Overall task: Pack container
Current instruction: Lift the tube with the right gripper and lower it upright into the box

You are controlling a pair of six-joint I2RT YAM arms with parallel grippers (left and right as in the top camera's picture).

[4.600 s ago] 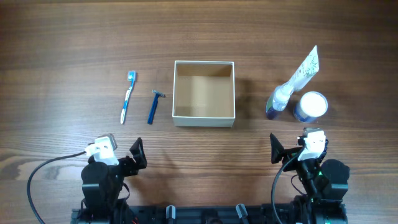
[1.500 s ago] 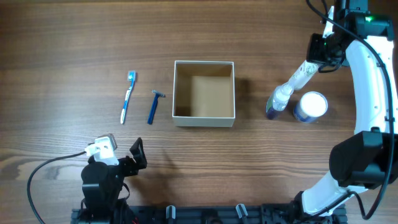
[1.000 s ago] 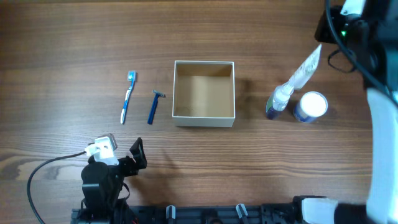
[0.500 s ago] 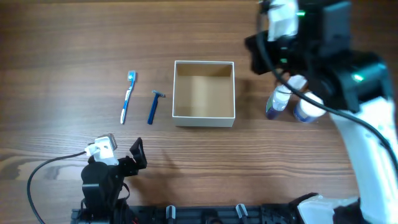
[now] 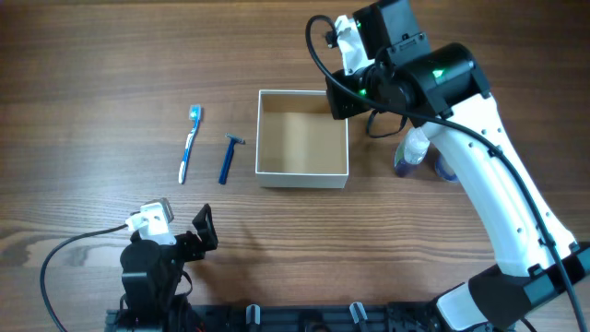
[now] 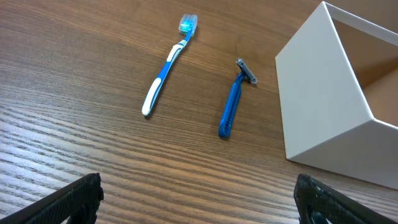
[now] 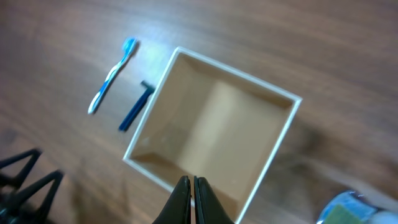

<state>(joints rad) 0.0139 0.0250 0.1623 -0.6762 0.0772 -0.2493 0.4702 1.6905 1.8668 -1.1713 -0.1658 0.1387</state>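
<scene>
Container (image 5: 302, 177) sits mid-table, empty: nothing is packed. Toothbrush (image 5: 189, 146) and razor (image 5: 226, 159) lie left of it. Right gripper (image 7: 191, 198) hovers above it, pinched together, apparently empty. Left gripper (image 6: 199, 194) is spread wide, empty.

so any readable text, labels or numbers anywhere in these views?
None can be read.
container: plain white walls, tan inside, no print.
toothbrush: no legible marking.
razor: no legible marking.
bottle: partly hidden, any label too small to read.
</scene>
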